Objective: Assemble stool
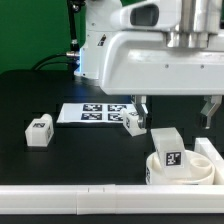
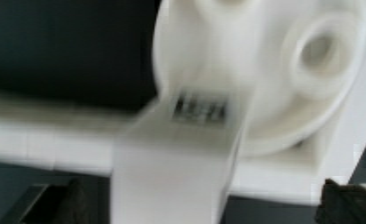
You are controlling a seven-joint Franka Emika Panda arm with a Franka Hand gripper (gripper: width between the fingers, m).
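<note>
The white round stool seat [image 1: 203,168] lies at the exterior view's lower right, against the front rail. One blocky tagged leg [image 1: 167,150] stands upright in it. My gripper [image 1: 177,108] hangs open just above that leg, with a dark finger on either side and touching nothing. The wrist view is blurred. It shows the seat [image 2: 251,60] with a round socket [image 2: 322,55]. The leg [image 2: 189,140] rises between the spread fingertips of my gripper [image 2: 201,200]. Two loose legs lie on the black table, one [image 1: 40,130] at the left and one [image 1: 133,121] near the middle.
The marker board [image 1: 93,113] lies flat behind the loose legs. A long white rail [image 1: 90,196] runs along the table's front edge. The arm's large white body [image 1: 150,50] fills the upper right of the exterior view.
</note>
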